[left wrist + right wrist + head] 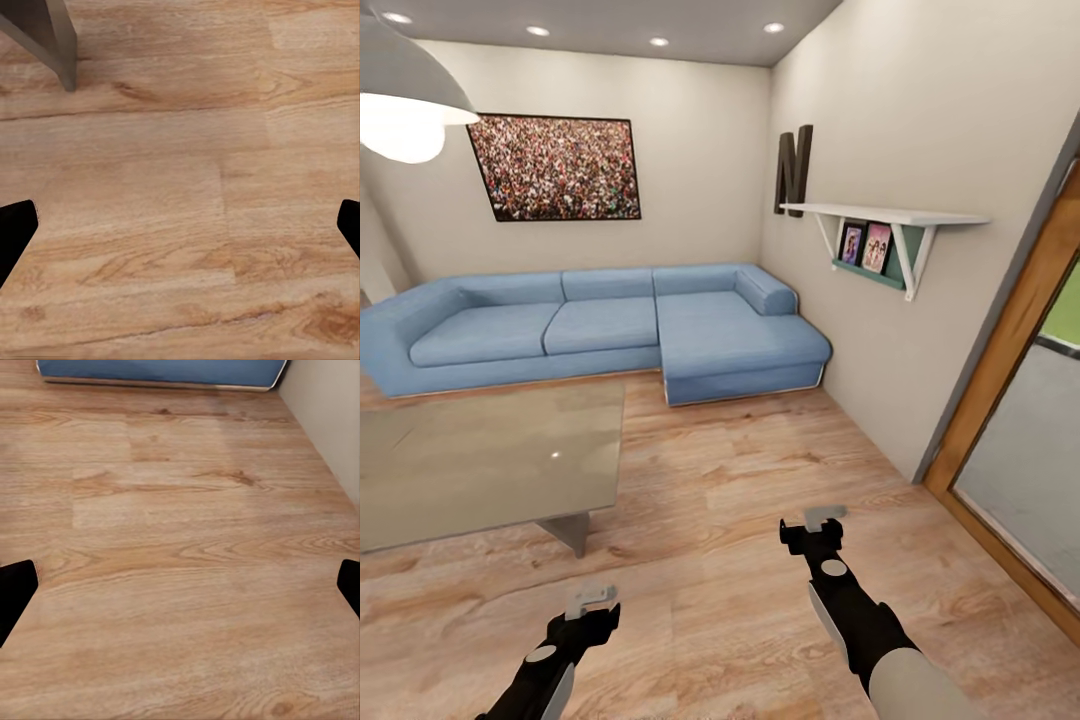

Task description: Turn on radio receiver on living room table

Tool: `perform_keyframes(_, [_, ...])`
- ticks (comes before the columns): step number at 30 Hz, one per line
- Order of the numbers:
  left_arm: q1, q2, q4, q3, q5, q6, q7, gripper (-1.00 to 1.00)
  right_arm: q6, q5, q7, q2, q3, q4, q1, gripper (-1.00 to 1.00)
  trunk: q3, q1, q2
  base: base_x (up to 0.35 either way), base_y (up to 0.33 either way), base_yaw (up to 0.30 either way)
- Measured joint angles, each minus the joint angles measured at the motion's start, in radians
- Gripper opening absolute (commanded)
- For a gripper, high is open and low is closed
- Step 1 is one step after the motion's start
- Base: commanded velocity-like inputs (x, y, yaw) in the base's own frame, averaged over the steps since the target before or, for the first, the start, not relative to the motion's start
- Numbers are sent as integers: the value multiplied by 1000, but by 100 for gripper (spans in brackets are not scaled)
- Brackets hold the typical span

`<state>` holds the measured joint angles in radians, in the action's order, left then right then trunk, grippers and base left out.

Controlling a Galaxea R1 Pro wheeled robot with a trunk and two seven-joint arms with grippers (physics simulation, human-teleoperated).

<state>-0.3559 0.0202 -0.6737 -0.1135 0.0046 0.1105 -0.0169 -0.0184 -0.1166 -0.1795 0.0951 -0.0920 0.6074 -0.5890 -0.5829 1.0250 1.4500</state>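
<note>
The living room (740, 480) spread ahead of the robot: light wood plank floor, beige walls, and a big light-blue sectional sofa (610, 325) filling the far corner under a framed picture of a crowd (555, 167). On the right wall hung a white bracket shelf (885, 215) with two small photos beneath it, and a wood-framed doorway (1010, 340) ran down the right edge of the head view.

The low rectangular coffee table with a glossy grey-beige top (480, 460) stood to the robot's left front, between it and the sofa, its long axis running left to right across the view. Its near right corner sat over a grey leg (64, 45), which the left wrist view caught standing on the planks. The part of the tabletop in sight carried no small bright red radio receiver; the table ran off the left edge of the head view, so I judged the radio to lie further left on it, though I could not tell where.

Both arms hung low over bare floor. The black left gripper (592, 598) was spread, its dark fingertips (16, 225) wide apart with nothing between them. The black right gripper (822, 519) was likewise spread, fingertips (16, 585) apart and holding nothing.

The left arm was much the nearer to the table's near right corner. The coming move seemed to call for turning the base leftward to bring the rest of the tabletop into view.
</note>
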Motion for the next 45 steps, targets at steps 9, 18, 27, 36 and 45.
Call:
perform_keyframes(9, [0, 1, -1, 0, 0, 0, 0, 100, 0, 0, 0, 0, 0, 0, 0, 100, -13, 0, 0, 0, 0, 154])
perform_keyframes(18, [0, 1, -1, 0, 0, 0, 0, 100, 0, 0, 0, 0, 0, 0, 0, 100, -19, 0, 0, 0, 0, 69])
perform_keyframes(27, [0, 1, -1, 0, 0, 0, 0, 100, 1, 0, 0, -1, 0, 0, 0, 100, -19, 0, 0, 175, 0, 3])
perform_keyframes(36, [0, 3, -3, 2, 0, 0, 0, 100, 2, 0, 0, -2, 0, 0, 0, 100, -21, 0, 0, 26, 0, 91])
perform_keyframes(45, [0, 3, -1, 2, 0, 0, 0, 100, 2, 0, 0, -2, 0, 0, 0, 100, -28, 0, 0, 0, 0, 234])
